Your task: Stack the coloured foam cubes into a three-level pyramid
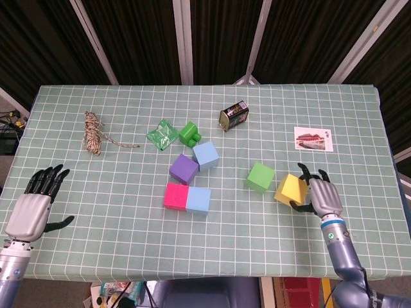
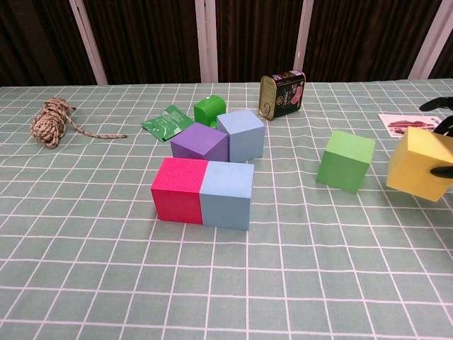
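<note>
One yellow cube (image 1: 291, 189), gripped in right hand (image 1: 323, 197) near the table's right side, beside green cube (image 1: 260, 176). Handling: keep it level and carry it to the pink cube (image 1: 174, 196) and pale blue cube (image 1: 199, 199) pair (apparent base row). Left hand (image 1: 32, 208) spread, empty. Chest view crops right hand; whether the cube is off the cloth is uncertain.

cubes: pink (image 2: 180, 190) | light blue (image 2: 226, 194), (image 2: 243, 134) | purple (image 2: 200, 144) | green (image 2: 345, 160) | yellow (image 2: 420, 163) | tablecloth (image 1: 115, 192): green, white grid | hands: grey/black (image 1: 324, 196), (image 1: 33, 205)
</note>
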### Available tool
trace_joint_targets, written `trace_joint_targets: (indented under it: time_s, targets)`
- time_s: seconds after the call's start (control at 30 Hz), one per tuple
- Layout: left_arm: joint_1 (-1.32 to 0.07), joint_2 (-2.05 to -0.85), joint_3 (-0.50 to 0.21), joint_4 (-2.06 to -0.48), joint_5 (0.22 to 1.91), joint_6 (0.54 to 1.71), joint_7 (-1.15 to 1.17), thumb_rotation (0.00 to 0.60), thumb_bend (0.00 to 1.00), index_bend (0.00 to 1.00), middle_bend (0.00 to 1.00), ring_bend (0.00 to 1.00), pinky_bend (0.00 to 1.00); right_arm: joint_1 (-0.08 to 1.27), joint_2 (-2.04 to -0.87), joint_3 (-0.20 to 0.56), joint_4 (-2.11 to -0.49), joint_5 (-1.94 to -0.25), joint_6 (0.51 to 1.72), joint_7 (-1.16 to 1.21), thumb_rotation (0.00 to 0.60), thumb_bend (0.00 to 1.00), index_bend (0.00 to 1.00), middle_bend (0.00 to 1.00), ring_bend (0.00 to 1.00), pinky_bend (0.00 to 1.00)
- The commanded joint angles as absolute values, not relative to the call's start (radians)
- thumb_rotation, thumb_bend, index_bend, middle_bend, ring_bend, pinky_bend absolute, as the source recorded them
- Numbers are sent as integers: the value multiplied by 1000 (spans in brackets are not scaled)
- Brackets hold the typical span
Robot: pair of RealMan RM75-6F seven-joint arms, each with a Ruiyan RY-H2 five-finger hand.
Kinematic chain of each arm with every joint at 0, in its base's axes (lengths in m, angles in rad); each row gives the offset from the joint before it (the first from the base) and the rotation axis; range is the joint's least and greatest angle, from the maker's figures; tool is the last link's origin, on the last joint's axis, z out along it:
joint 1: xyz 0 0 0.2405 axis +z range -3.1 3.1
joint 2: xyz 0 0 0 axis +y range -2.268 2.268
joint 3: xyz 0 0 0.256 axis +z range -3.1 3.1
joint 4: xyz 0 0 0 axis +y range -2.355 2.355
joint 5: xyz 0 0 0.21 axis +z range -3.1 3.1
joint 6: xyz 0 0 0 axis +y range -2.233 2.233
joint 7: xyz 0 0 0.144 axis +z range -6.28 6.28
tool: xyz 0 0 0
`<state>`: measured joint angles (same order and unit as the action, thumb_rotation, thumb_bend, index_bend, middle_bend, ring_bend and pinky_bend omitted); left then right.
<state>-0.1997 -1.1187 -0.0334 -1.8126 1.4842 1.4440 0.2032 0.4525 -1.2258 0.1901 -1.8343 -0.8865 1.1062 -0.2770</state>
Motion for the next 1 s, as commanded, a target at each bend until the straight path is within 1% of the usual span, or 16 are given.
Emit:
trace_joint_targets:
  time_s: [0.03,0.23,0.47,0.6,0.8,1.0]
  targets:
    - [-197,-1117,-32,-1817,1492,1448,202,600,129,0,5,0,0,426,-1177,156,-1888,-966,1093,-237,600,265,0,351,252,0]
    - [-197,-1104,-31,-1831,1491,1438,213,600,129,0,5,0,0,407,-1151,103,-1939,-1086,1079,-214,600,264,0,351,252,0]
    - [-198,-1092,-35,-1845,1475,1426,215,600,129,0,5,0,0,418,-1188,72,-1942,-1149,1067,-243,600,265,0,351,252,0]
    - [-197,-1088,-38,-1847,1469,1422,210,600,130,0,5,0,0,430,-1232,68,-1926,-1146,1063,-271,600,265,0,351,252,0]
    - [-197,-1087,-40,-1846,1466,1418,207,600,129,0,5,0,0,456,-1297,83,-1906,-1124,1072,-330,600,265,0,351,252,0]
    - [-200,-1088,-48,-1844,1447,1408,206,600,130,0,5,0,0,492,-1345,113,-1902,-1044,1076,-402,600,265,0,351,252,0]
